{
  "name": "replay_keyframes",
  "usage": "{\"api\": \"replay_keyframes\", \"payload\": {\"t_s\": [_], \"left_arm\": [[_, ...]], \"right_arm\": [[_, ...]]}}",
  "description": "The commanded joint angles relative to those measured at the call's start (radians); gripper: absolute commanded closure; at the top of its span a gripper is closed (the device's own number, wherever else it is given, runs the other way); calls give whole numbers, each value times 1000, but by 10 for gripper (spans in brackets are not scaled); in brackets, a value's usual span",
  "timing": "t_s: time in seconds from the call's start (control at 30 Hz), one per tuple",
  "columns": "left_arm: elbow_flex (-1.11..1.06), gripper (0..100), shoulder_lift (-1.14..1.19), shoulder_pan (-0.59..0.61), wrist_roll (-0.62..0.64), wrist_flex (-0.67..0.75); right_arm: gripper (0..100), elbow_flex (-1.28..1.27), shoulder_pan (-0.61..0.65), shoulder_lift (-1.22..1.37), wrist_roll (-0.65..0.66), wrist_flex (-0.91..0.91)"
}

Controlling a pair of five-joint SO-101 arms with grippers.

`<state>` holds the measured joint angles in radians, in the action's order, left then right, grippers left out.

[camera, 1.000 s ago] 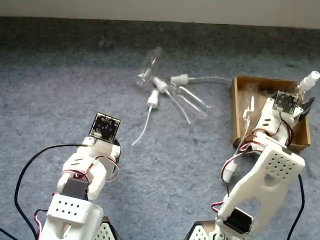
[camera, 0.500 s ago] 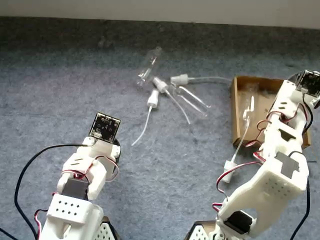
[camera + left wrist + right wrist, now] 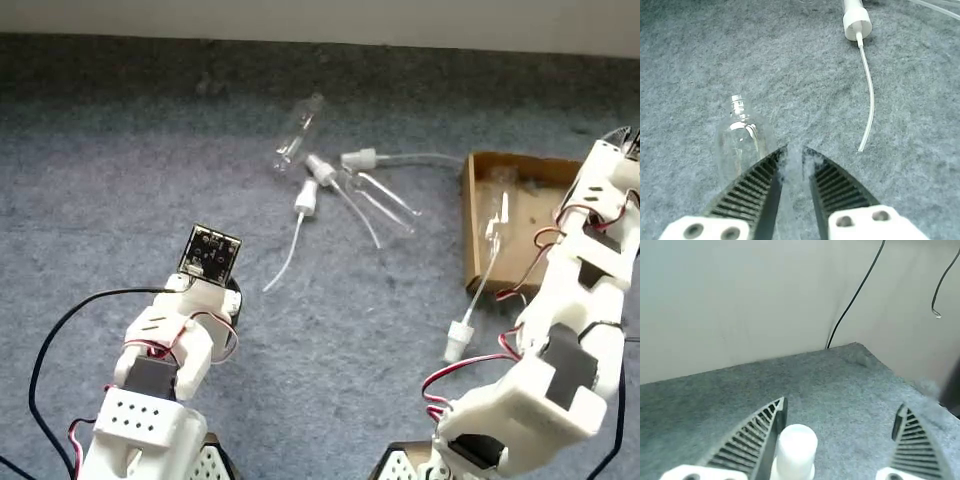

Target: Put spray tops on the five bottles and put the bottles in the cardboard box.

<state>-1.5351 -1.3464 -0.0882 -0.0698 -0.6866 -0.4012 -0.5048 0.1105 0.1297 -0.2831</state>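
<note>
Places the right gripper (image 3: 840,405) raised at the far right, past the shallow brown cardboard box (image 3: 468,230), with jaws spread wide and a white round spray cap (image 3: 796,442) resting against one jaw only, clear of the other. Places the left gripper (image 3: 795,150) at the near left over the grey carpet (image 3: 120,150), with jaws drawn almost together to a thin slit and nothing visibly clamped. Shows a clear uncapped plastic bottle (image 3: 740,135) lying just beside and partly under one jaw, and a loose white spray top with a thin dip tube (image 3: 856,22) near it. Notes further clear bottles (image 3: 298,130) loose at the far centre. Judges boxing in hand on the right; calls next for setting that capped piece squarely inside the box walls, then for capping the bottle at the left.
</note>
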Motion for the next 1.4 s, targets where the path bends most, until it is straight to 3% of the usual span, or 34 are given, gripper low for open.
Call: {"api": "replay_keyframes", "payload": {"t_s": [0.0, 0.77, 1.37], "left_arm": [[7, 989, -13, 5, -9, 21], [5, 989, -13, 5, -9, 18], [-4, 989, -13, 7, -9, 20]], "right_arm": [[694, 7, -18, -117, -9, 53], [695, 7, -31, -642, -9, 536], [695, -18, -21, -1013, -9, 1165]]}}
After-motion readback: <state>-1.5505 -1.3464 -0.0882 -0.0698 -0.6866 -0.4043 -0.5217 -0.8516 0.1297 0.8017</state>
